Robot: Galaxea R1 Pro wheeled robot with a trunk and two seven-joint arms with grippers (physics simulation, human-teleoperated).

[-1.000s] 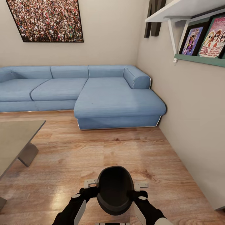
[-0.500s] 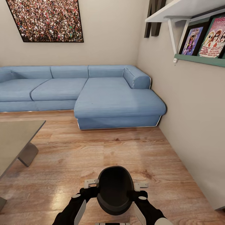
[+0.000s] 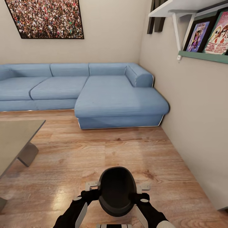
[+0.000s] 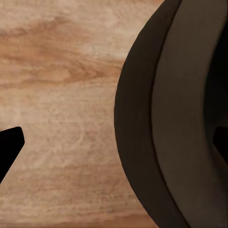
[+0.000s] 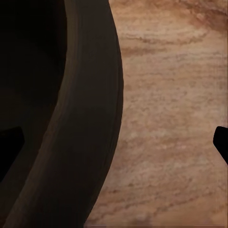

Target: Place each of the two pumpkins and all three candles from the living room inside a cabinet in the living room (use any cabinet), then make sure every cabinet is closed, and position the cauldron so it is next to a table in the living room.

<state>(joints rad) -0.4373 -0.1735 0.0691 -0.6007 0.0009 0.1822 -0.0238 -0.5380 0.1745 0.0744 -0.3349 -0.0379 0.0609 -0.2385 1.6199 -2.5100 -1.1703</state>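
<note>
The black cauldron sits low in the head view between my two arms, over the wood-plank floor, mouth facing up. My left gripper is open and straddles its left rim, with one finger outside and the other inside the pot. My right gripper is open and straddles the right rim the same way. The left wrist view has the cauldron wall between the wide-set fingertips. In the right wrist view the cauldron wall also stands between the fingers. The grey table lies to the left. Pumpkins, candles and cabinet are out of view.
A blue L-shaped sofa fills the far side of the room. A pale wall runs close on the right, with a shelf of framed pictures above. Bare wood floor lies between me and the sofa.
The whole picture has shifted slightly, so the camera moved a little toward the sofa. The cauldron and both grippers keep their place relative to me.
</note>
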